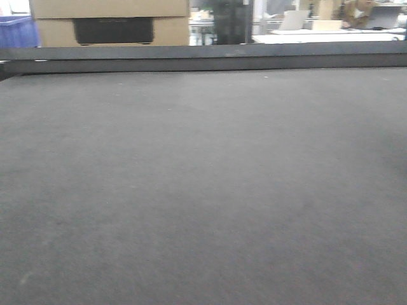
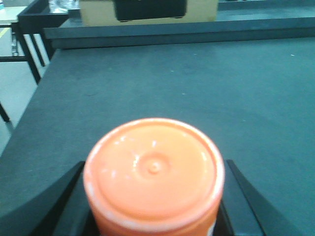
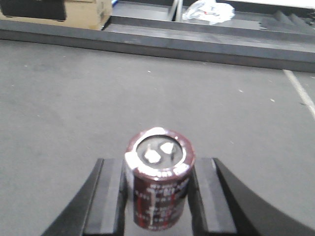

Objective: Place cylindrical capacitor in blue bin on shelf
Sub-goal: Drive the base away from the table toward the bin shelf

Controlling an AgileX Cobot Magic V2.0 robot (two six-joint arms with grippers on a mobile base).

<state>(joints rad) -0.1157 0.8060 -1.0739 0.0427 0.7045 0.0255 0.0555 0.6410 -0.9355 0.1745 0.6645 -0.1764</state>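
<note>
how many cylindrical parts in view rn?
2. Orange-topped cylinder in the left gripper; dark capacitor in the right gripper. Front view shows none; others may be out of frame.

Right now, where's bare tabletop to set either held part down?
The dark tabletop is bare throughout, out to the raised ledge at its far edge. The cardboard box sits beyond that ledge, far left. Only crowded spots: the left gripper, shut on the orange-capped container, and the right gripper, shut on the capacitor.
</note>
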